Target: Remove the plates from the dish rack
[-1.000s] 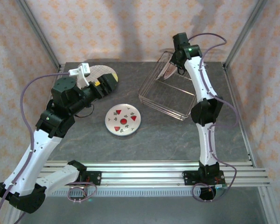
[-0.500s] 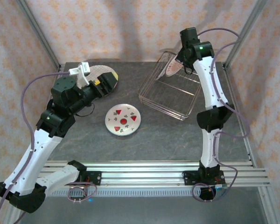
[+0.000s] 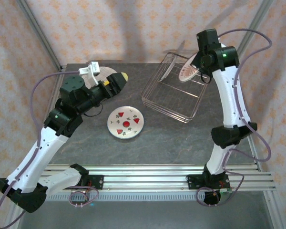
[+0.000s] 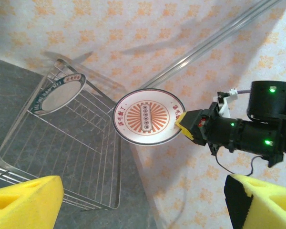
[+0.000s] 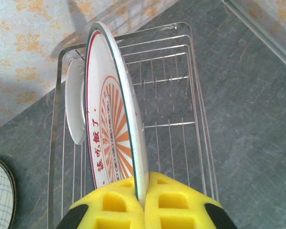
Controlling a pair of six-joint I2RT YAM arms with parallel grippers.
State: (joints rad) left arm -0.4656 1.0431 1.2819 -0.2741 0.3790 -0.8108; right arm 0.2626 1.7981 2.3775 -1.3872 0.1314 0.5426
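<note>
Clamping a round, glossy plate [image 5: 107, 124] edge-on — right pincer [image 5: 142, 191], foam-padded.

Top camera looks down from behind; left wrist faces dish rack [image 3: 174, 95] from afar, right wrist close above it.

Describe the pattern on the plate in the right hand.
Plate: white, orange sunburst, red characters; best in left wrist view.

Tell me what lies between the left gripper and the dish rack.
Nothing: in the top view the table between the left gripper and the dish rack is bare. The plate with red shapes lies nearer the arms, off that line.
</note>
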